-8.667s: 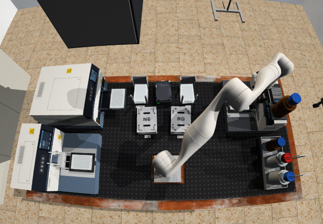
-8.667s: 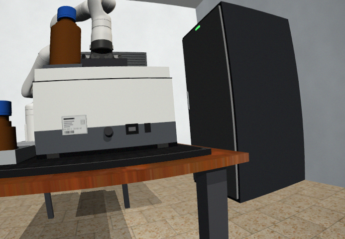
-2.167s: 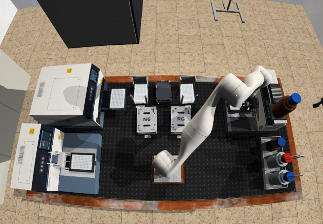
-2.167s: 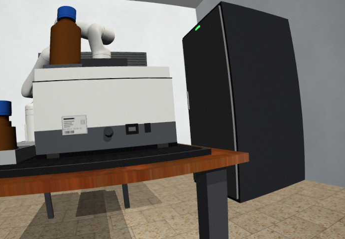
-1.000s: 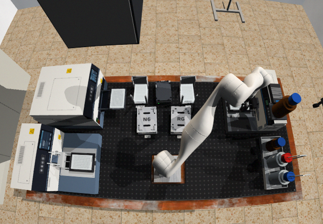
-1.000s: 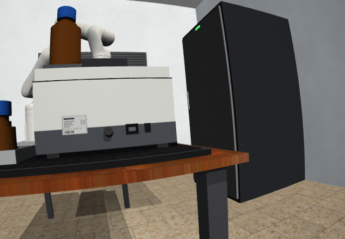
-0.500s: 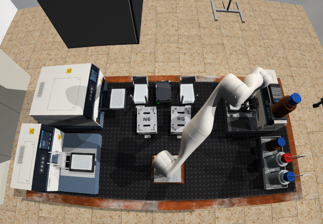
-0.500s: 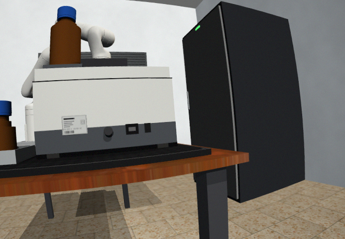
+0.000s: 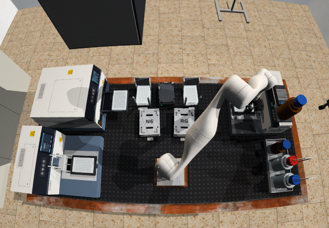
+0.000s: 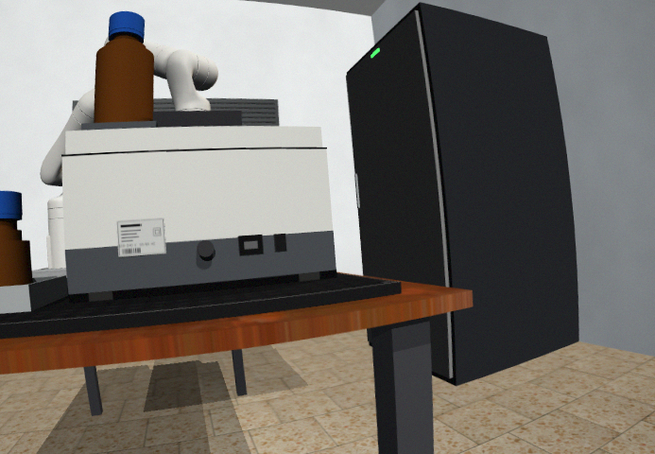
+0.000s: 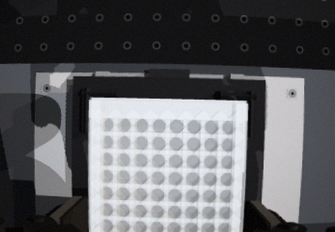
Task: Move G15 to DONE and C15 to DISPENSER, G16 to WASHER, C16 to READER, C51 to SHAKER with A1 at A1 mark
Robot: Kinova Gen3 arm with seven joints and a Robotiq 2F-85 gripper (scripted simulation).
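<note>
My gripper [image 9: 250, 109] [image 11: 165, 217] is open, low over the instrument at the right back of the deck [image 9: 253, 126] [image 10: 194, 203]. A white well plate [image 9: 238, 109] [image 11: 167, 164] lies flat in that instrument's black nest. In the wrist view my dark fingertips stand to either side of the plate's long edges, apart from it. Another white plate [image 9: 119, 99] lies on the drawer of the left back instrument. A third plate [image 9: 82, 164] sits in the left front instrument. Two stack racks [image 9: 143, 95] [image 9: 191, 94] show white plates inside. I cannot read any plate labels.
A dark station [image 9: 166, 94] stands between the racks. Nests N6 [image 9: 149, 121] and RG [image 9: 183, 121] stand before them, bare. A brown bottle [image 9: 291, 106] [image 10: 123, 75] stands on the right instrument; a bottle rack [image 9: 283, 164] is at the right front. My arm spans the middle of the deck.
</note>
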